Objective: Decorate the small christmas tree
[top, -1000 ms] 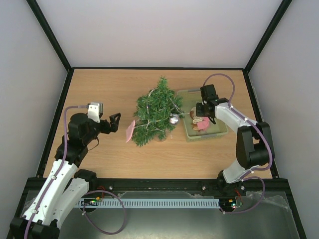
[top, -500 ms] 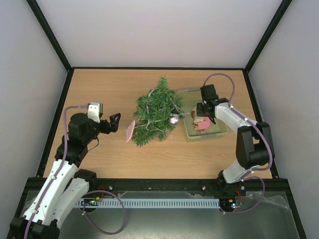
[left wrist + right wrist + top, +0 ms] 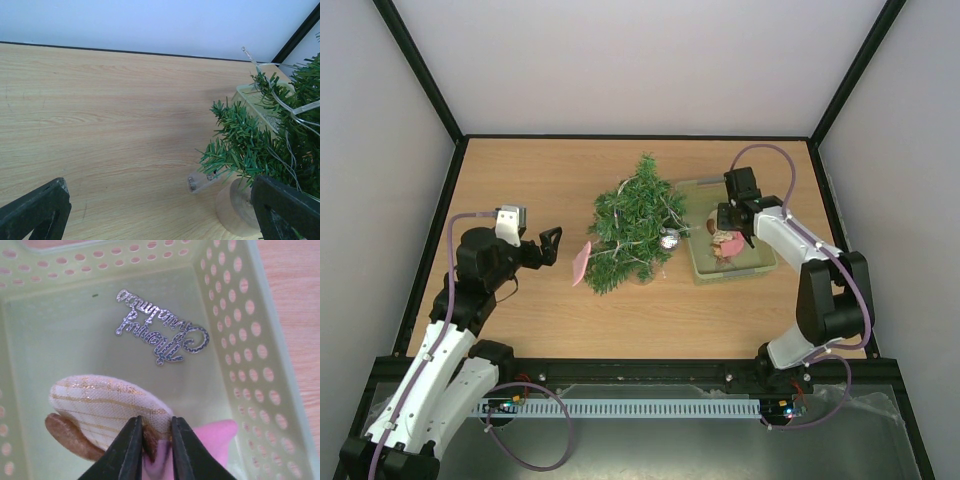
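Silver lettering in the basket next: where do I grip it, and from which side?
Probably from straight above: the lettering lies flat on the basket floor, clear of the walls. Pinch across its narrow width near the middle; it is thin, so go right down to the floor.

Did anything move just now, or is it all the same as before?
The right gripper slid a little toward the far side of the pale green basket. It is pinching the striped fabric ornament, which shifted with it. The left gripper, wide open, the small christmas tree and the pink ornament at the tree's edge stayed put.
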You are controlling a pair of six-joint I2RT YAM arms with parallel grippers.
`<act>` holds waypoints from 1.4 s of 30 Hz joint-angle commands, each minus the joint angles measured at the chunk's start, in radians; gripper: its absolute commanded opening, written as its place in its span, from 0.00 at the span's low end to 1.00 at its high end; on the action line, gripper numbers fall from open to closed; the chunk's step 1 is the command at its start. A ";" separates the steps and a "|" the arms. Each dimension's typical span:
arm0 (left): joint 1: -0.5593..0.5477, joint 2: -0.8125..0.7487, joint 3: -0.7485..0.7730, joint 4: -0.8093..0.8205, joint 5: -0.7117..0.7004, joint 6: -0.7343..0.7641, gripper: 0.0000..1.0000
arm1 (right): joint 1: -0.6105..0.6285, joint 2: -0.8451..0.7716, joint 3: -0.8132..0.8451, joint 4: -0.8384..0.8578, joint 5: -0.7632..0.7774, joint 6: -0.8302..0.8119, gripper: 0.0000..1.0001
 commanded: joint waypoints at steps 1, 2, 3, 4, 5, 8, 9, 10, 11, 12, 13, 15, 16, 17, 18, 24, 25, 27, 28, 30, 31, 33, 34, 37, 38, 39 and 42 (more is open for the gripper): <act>-0.005 -0.009 -0.004 0.010 0.007 0.009 1.00 | 0.001 -0.042 0.027 -0.032 0.030 0.007 0.11; -0.005 -0.008 -0.003 0.010 0.007 0.010 1.00 | 0.002 -0.045 0.028 -0.034 0.022 0.004 0.03; -0.004 -0.008 -0.004 0.010 0.006 0.009 1.00 | 0.002 -0.043 0.027 -0.038 0.017 0.001 0.02; -0.005 -0.008 -0.004 0.010 0.007 0.009 1.00 | 0.003 -0.042 0.028 -0.041 0.014 0.000 0.02; -0.004 -0.009 -0.003 0.010 0.008 0.010 1.00 | 0.005 -0.041 0.028 -0.043 0.016 0.000 0.02; -0.005 -0.008 -0.004 0.010 0.008 0.009 1.00 | 0.007 -0.046 0.029 -0.042 0.027 0.006 0.03; -0.005 -0.007 -0.003 0.010 0.008 0.009 1.00 | 0.008 -0.047 0.030 -0.042 0.026 0.009 0.10; -0.005 -0.007 -0.003 0.010 0.008 0.009 1.00 | 0.007 -0.049 0.030 -0.042 0.024 0.013 0.20; -0.005 -0.008 -0.003 0.010 0.009 0.009 1.00 | 0.008 -0.049 0.031 -0.043 0.024 0.013 0.21; -0.005 -0.009 -0.004 0.010 0.009 0.009 0.99 | 0.009 -0.048 0.032 -0.046 0.027 0.012 0.12; -0.005 -0.010 -0.004 0.010 0.009 0.009 1.00 | 0.009 -0.046 0.033 -0.051 0.027 0.007 0.03; -0.005 -0.009 -0.004 0.011 0.009 0.009 1.00 | 0.011 -0.040 0.033 -0.063 0.028 0.000 0.02; -0.006 -0.010 -0.003 0.010 0.008 0.009 1.00 | 0.012 -0.037 0.035 -0.068 0.038 0.001 0.02; -0.006 -0.009 -0.004 0.010 0.008 0.009 1.00 | 0.016 -0.038 0.036 -0.071 0.048 0.003 0.02; -0.006 -0.009 -0.003 0.010 0.008 0.009 1.00 | 0.018 -0.038 0.035 -0.074 0.058 0.008 0.02; -0.006 -0.008 -0.004 0.010 0.010 0.009 1.00 | 0.033 -0.064 0.068 -0.106 0.104 0.030 0.26; -0.006 -0.008 -0.003 0.010 0.011 0.010 1.00 | 0.035 -0.068 0.072 -0.112 0.102 0.029 0.11; -0.006 -0.008 -0.003 0.010 0.011 0.010 1.00 | 0.037 -0.071 0.075 -0.125 0.088 0.019 0.02; -0.006 -0.008 -0.004 0.010 0.011 0.010 1.00 | 0.038 -0.070 0.075 -0.129 0.086 0.015 0.02; -0.007 -0.008 -0.004 0.010 0.011 0.011 1.00 | 0.039 -0.073 0.068 -0.129 0.098 0.017 0.02; -0.006 -0.007 -0.004 0.010 0.011 0.011 1.00 | 0.038 -0.077 0.063 -0.125 0.100 0.020 0.02; -0.007 -0.008 -0.003 0.011 0.013 0.010 1.00 | 0.038 -0.091 0.037 -0.092 0.106 0.022 0.02; -0.007 -0.009 -0.005 0.009 0.014 0.009 1.00 | 0.038 -0.095 0.020 -0.068 0.112 0.027 0.09; -0.009 -0.007 -0.005 0.010 0.015 0.010 1.00 | 0.034 -0.069 -0.006 -0.039 0.109 0.035 0.25; -0.011 -0.009 -0.005 0.010 0.016 0.010 1.00 | 0.028 -0.054 -0.020 -0.023 0.088 0.035 0.26; -0.012 -0.010 -0.006 0.010 0.015 0.010 1.00 | 0.019 -0.036 -0.031 -0.012 0.064 0.036 0.27; -0.015 -0.011 -0.004 0.009 0.011 0.011 1.00 | -0.002 0.017 -0.065 0.020 -0.002 0.036 0.31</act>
